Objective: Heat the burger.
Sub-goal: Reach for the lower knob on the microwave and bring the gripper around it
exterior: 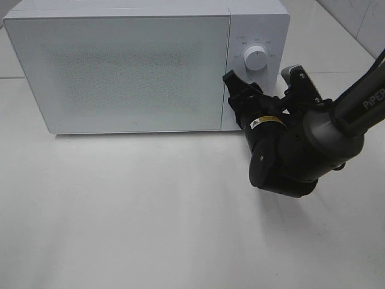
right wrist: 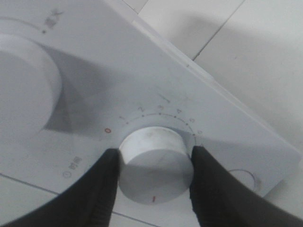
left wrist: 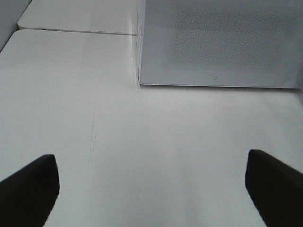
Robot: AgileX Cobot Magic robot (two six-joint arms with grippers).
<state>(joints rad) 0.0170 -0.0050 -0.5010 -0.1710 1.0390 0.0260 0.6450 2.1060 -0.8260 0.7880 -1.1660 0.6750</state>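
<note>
Burger shows in no view, so its place cannot be told. From above, the microwave point(exterior: 120, 72) stands shut, with the right gripper point(exterior: 263, 90) at its control panel point(exterior: 255, 33). Left wrist view: the left gripper point(left wrist: 151, 189) gapes wide over the table point(left wrist: 142, 142). Right wrist view: black fingers point(right wrist: 102, 189) pinch the lower knob point(right wrist: 154, 163).

Right gripper point(right wrist: 155, 158) clamped on numbered dial point(right wrist: 151, 141); left gripper point(left wrist: 151, 158) jaws wide apart.
</note>
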